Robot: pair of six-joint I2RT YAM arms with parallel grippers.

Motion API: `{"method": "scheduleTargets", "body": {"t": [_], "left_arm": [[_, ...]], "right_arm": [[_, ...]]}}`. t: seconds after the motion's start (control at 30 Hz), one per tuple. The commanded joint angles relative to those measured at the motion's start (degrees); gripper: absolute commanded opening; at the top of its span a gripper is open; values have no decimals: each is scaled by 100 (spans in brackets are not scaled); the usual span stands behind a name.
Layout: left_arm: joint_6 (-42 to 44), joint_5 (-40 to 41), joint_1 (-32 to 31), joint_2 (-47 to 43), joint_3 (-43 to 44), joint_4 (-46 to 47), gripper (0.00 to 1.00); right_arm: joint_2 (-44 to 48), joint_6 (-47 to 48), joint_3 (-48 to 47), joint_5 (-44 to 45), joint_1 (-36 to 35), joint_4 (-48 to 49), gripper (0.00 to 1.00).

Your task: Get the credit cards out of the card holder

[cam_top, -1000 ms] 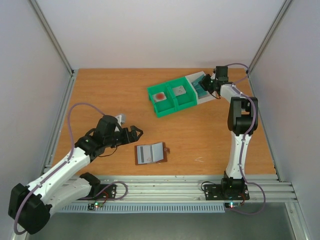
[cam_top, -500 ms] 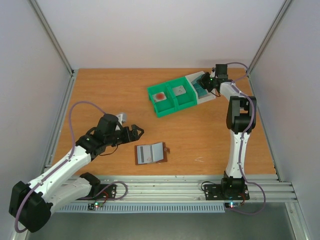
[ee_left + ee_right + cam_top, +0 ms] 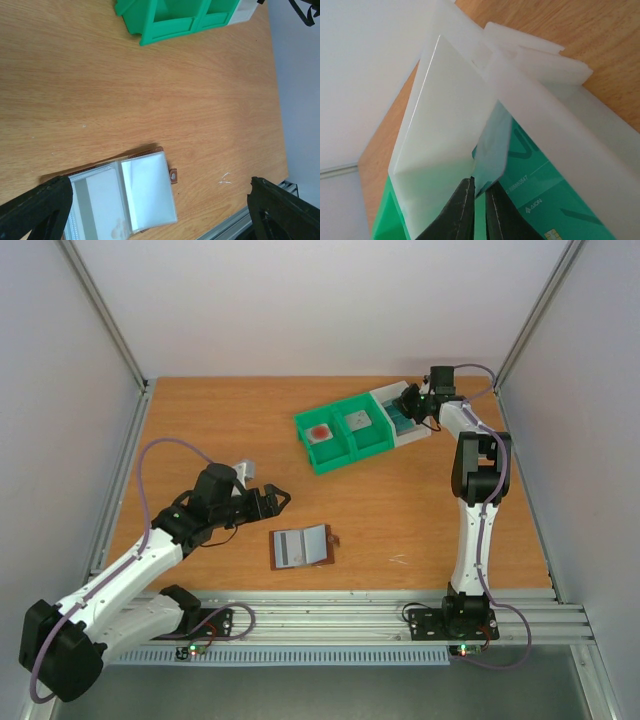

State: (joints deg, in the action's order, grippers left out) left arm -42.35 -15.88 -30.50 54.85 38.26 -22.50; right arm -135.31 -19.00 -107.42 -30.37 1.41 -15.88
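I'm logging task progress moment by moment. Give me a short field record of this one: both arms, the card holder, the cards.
left gripper: open, fingers wide, beside the card holder, not touching it
right gripper: fingers pinch the edge of a teal credit card, inside the white bin
card holder: lies open on the table
second teal card: flat on the bin's floor

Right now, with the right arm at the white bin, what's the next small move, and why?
Probably open the right fingers slightly to release: they pinch a teal card by its lower edge inside the white bin, above a second card already lying flat there.
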Motion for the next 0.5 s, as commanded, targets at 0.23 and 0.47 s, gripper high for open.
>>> {"method": "scheduleTargets", "body": {"t": [0.23,0.47], "left_arm": [[-37,-1,-8,-27,78,276,96],[-37,-3,-8,6,85,305,96]], "right_arm": [[-253,59,-203,453,52,-713,10],[-242,161,-324,676,52,-1018,12]]}}
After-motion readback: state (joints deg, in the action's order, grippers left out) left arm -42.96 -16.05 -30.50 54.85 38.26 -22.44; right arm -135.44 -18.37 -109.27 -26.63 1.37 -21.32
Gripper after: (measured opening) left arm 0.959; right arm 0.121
